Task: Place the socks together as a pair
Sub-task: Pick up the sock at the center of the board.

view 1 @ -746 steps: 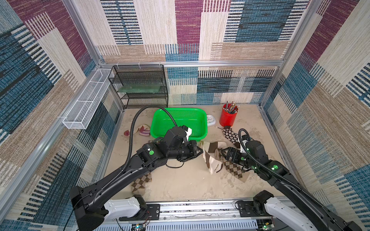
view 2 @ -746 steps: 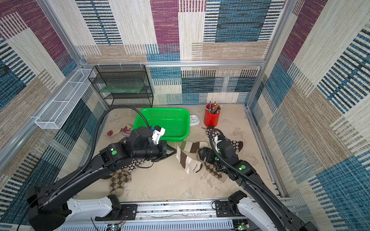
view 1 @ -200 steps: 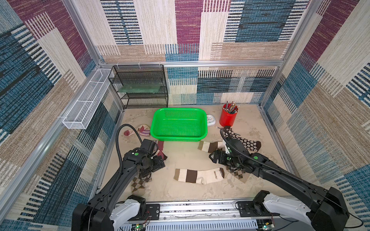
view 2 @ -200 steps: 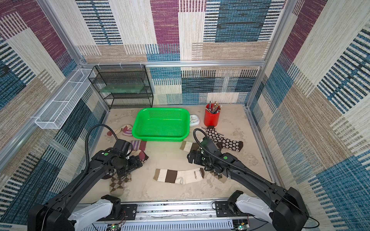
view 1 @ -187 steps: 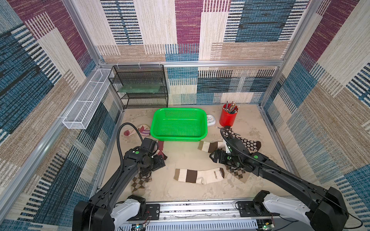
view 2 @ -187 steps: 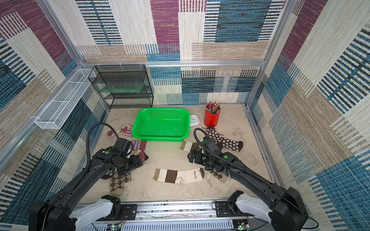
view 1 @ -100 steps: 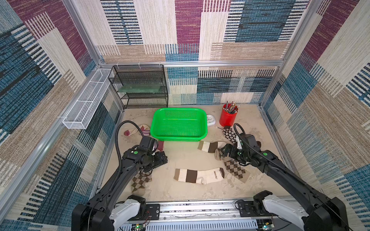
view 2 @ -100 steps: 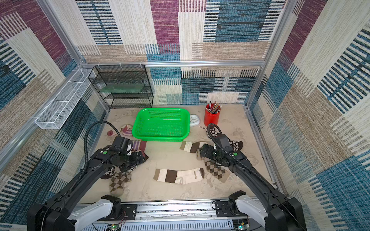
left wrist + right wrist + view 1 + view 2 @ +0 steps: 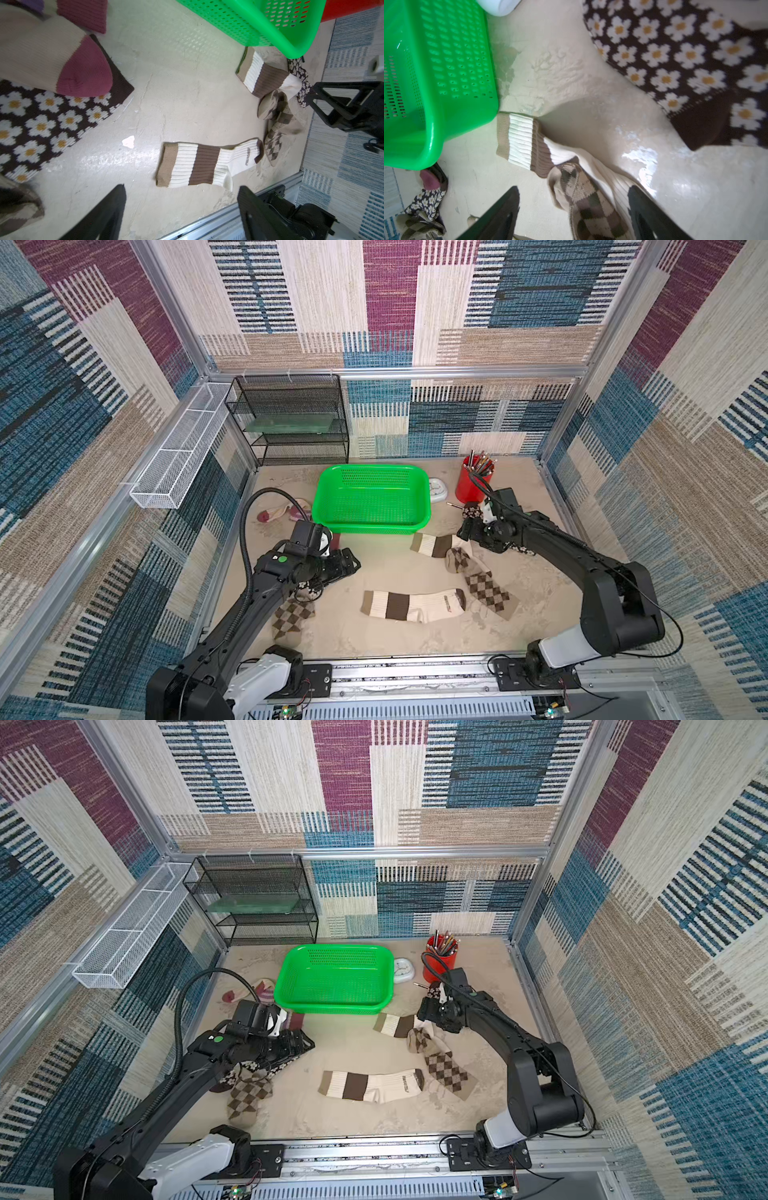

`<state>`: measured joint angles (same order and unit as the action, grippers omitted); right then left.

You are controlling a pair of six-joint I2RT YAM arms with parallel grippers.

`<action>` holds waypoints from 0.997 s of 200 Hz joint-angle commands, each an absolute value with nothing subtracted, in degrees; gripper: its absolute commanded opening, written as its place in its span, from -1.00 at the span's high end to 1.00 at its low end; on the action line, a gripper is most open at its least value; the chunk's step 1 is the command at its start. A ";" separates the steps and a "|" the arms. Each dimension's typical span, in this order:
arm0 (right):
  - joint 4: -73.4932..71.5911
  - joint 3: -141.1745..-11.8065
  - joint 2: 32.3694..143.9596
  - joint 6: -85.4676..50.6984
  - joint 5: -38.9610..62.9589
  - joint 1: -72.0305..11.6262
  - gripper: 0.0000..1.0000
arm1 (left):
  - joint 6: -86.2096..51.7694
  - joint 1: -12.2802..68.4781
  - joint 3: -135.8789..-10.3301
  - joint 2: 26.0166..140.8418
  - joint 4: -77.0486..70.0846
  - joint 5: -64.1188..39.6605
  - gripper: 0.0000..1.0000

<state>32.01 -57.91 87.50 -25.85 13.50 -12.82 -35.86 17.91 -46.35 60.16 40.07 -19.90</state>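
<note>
1. Both top views, left gripper [image 9: 347, 566] [image 9: 301, 1046]: the jaws are spread wide and hold nothing. It sits over bare table [image 9: 386, 568], just off the green basket [image 9: 370, 526] at its front left corner. A daisy sock [image 9: 305, 587] and an argyle sock [image 9: 291, 616] lie under its arm.
2. Both top views, right gripper [image 9: 465, 531] [image 9: 424, 1011]: the jaws are apart. It sits at the heap where the crumpled banded sock [image 9: 428, 544] meets the second argyle sock [image 9: 482, 585]. The second daisy sock [image 9: 471, 512] lies behind it, near the red pencil cup [image 9: 467, 489].
3. Top view, open room: the flat banded sock [image 9: 411, 605] lies alone, well apart from its mate, with clear table between them. The maroon-toed sock [image 9: 282, 512] lies by the basket's left side.
4. Left wrist view: the left gripper [image 9: 181, 188] has both fingers [image 9: 104, 212] wide apart and nothing gripped. The flat banded sock [image 9: 205, 164] is ahead, near the front rail [image 9: 207, 226].
5. Right wrist view: the right gripper [image 9: 573, 189] is wide open and straddles the second argyle sock [image 9: 583, 197]. The crumpled banded sock [image 9: 525, 143] lies under that sock, just beside the basket wall [image 9: 436, 135].
</note>
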 commanded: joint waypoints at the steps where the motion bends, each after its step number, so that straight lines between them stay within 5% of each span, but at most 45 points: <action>1: 29.90 -58.49 89.59 -21.56 14.31 -12.83 -0.59 | -35.24 18.01 -45.21 58.56 38.20 -21.09 -0.68; 85: 24.86 -60.53 96.12 -13.38 15.28 -12.71 -0.15 | -35.71 18.02 -43.19 56.71 38.68 -20.30 -0.58; 142: 25.82 -62.31 94.87 -10.31 19.81 -13.73 0.90 | -35.39 18.01 -43.32 56.56 38.99 -20.03 -0.52; 199: 31.50 -68.88 85.20 -6.72 13.47 -19.57 0.94 | -35.13 18.02 -43.39 56.32 39.20 -19.62 -0.50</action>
<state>28.84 -66.83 88.09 -9.72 16.45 -17.47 -35.90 18.02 -43.33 56.55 39.29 -19.81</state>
